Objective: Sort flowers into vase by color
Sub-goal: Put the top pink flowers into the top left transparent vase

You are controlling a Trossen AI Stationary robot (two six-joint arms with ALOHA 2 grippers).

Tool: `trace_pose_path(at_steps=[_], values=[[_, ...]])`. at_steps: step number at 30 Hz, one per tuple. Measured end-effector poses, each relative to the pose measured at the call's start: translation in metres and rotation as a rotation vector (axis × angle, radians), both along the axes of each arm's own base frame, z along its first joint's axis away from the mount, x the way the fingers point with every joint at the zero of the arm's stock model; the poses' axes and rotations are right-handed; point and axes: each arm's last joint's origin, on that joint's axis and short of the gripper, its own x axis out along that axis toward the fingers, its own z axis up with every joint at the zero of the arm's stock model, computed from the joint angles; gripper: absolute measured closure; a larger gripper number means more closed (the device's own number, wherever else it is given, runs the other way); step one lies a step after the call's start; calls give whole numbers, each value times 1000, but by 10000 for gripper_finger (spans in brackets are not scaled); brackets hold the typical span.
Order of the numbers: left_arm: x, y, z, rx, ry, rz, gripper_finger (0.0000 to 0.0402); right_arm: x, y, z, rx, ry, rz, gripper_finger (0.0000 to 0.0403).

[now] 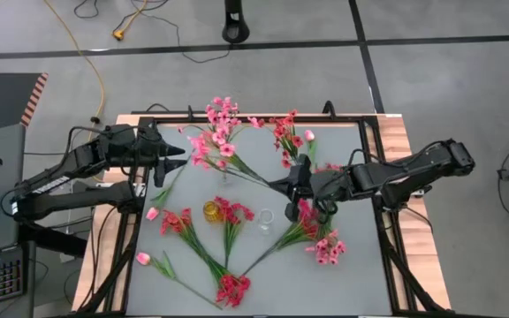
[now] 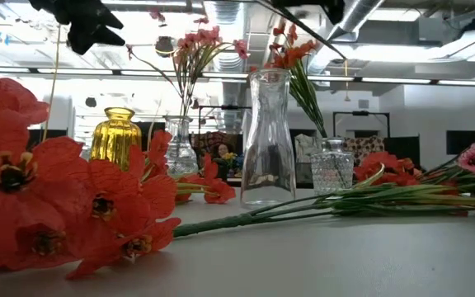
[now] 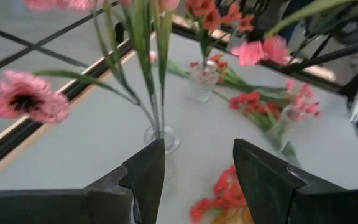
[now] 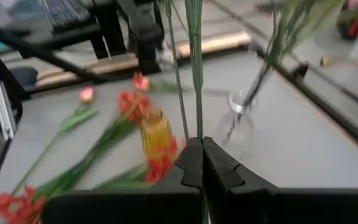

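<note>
Pink sprigs [image 1: 215,137] stand in a clear vase [image 1: 225,177], and red ones [image 1: 284,132] stand in a small crystal vase [image 2: 332,165]. A yellow vase [image 1: 212,210] and a tall clear carafe [image 2: 268,140] stand mid-table. Red sprigs [image 1: 232,287], pink sprigs [image 1: 330,247] and tulip buds [image 1: 144,259] lie flat on the table. My right gripper [image 1: 283,185] is over the table's middle, shut on a green stem. My left gripper [image 1: 177,159] hangs open to the left of the pink vase [image 3: 163,138], touching nothing. My right gripper pinches a thin green stem [image 4: 196,124] between its two fingertips [image 4: 188,155]. The stem runs out ahead of the fingers, lifted clear of the table, toward the pink bunch at the far left [image 1: 237,163]. Its blossom end is out of the wrist view.
Loose sprigs cover the near half of the table around the yellow vase and the carafe. A black frame [image 1: 374,177] and wooden edge border the table. Cables lie on the floor beyond. A person sits far back in the room [image 2: 223,153].
</note>
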Motion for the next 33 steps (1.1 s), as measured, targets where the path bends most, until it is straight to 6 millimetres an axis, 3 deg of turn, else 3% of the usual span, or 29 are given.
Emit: trace_pose_path(at_steps=[8, 18, 26, 33], values=[[18, -3, 13, 56, -135, -87, 223, 7, -8, 20, -146, -167, 20, 377], [74, -7, 30, 233, -369, -178, 223, 11, -23, 31, -206, -257, -23, 376], [118, -11, 28, 314, -500, -181, 223, 11, -27, 33, -204, -280, -34, 376], [144, -13, 22, 334, -590, -193, 223, 11, -26, 35, -202, -302, -33, 376]])
